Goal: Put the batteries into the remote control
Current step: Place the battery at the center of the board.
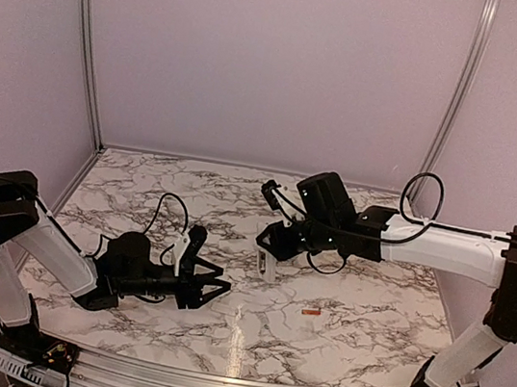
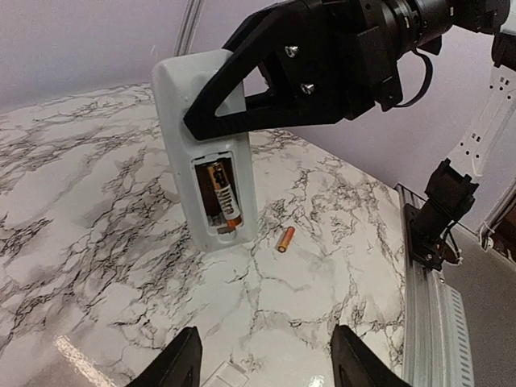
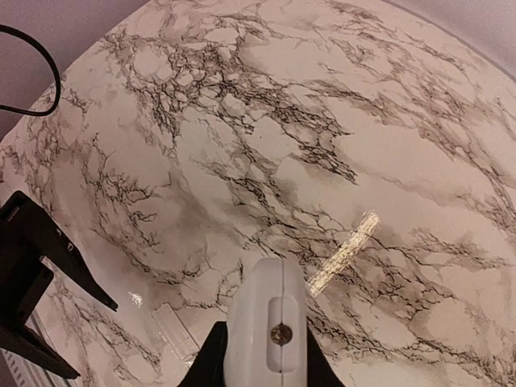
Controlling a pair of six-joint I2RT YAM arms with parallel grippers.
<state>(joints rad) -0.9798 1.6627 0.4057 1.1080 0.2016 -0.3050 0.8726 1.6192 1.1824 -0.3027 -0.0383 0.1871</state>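
Left end effector [image 1: 223, 283] agape, right end effector [image 1: 271, 251] clamped.

Top cam's high behind the arms [image 1: 445, 246], whole table [image 1: 369, 298] in view. Left wrist faces the remote [image 2: 173, 121] up close; right wrist looks down over it.

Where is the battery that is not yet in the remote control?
The loose battery lies on the marble table, right of centre in the top view, near the foot of the upright remote control.
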